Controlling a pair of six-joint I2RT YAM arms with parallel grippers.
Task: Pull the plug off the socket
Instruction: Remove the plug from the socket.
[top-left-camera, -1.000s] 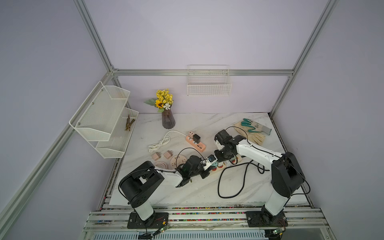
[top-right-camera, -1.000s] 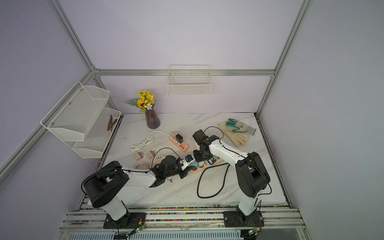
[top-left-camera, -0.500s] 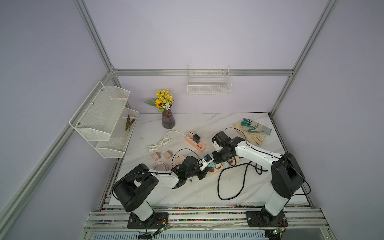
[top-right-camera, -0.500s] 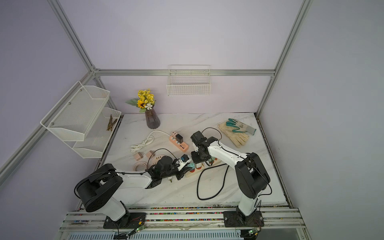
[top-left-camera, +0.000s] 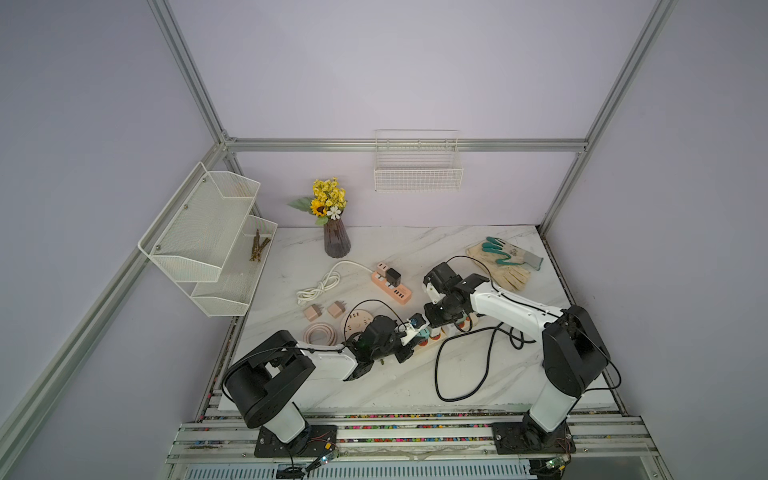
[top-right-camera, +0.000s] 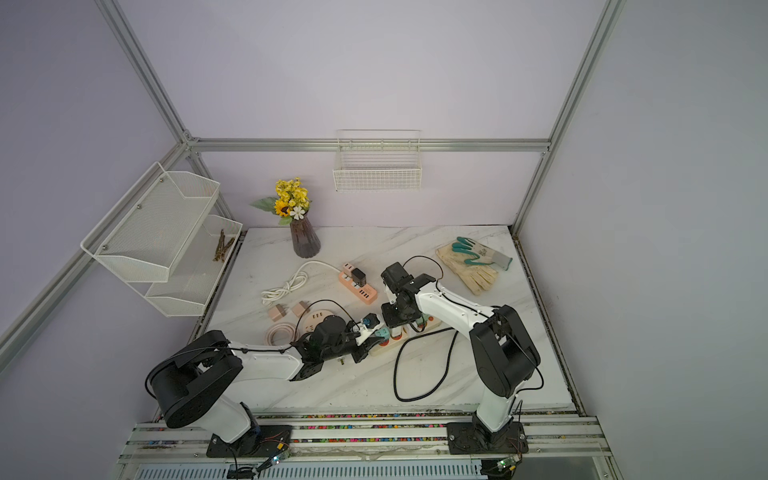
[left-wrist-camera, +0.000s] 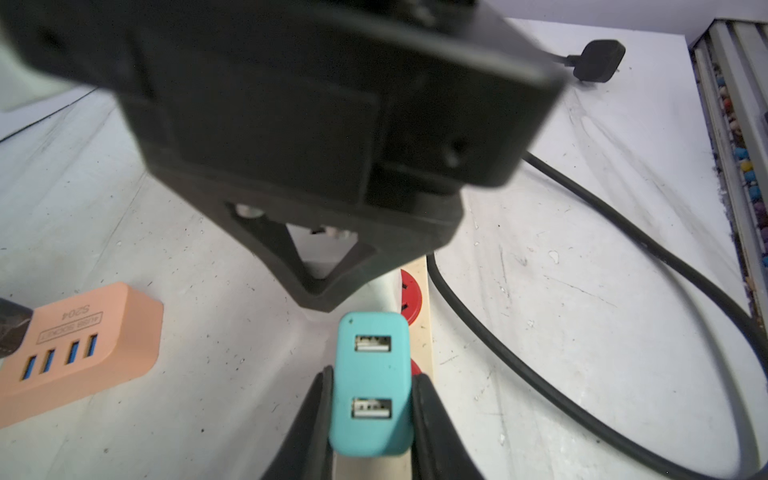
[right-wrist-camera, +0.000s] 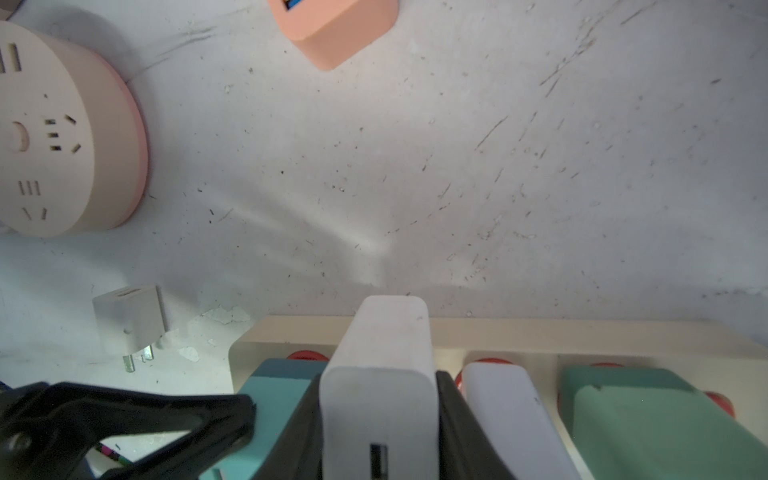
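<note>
A cream power strip (left-wrist-camera: 428, 340) with red sockets lies at the table's front middle (top-left-camera: 451, 330). A row of plugs stands in it. My left gripper (left-wrist-camera: 371, 376) is shut on the teal two-port USB plug (left-wrist-camera: 370, 428) at the strip's end; the plug also shows in a top view (top-right-camera: 382, 332). Beside it, my right gripper (right-wrist-camera: 379, 399) is shut on the white plug (right-wrist-camera: 380, 357), coming down from above (top-left-camera: 436, 326). A pale plug (right-wrist-camera: 503, 399) and a green plug (right-wrist-camera: 648, 419) fill the sockets beyond. The plugs' pins are hidden.
A black cable (top-left-camera: 457, 365) loops in front of the strip to a black plug (left-wrist-camera: 598, 60). A pink USB strip (top-left-camera: 392, 282), a round socket (right-wrist-camera: 54, 137) and a loose grey plug (right-wrist-camera: 131, 318) lie close by. Gloves (top-left-camera: 503, 262) and a flower vase (top-left-camera: 336, 241) sit farther back.
My left arm has sunk lower and drawn back slightly to the left. The right wrist has shifted slightly left over the strip. Both grips look unchanged.
</note>
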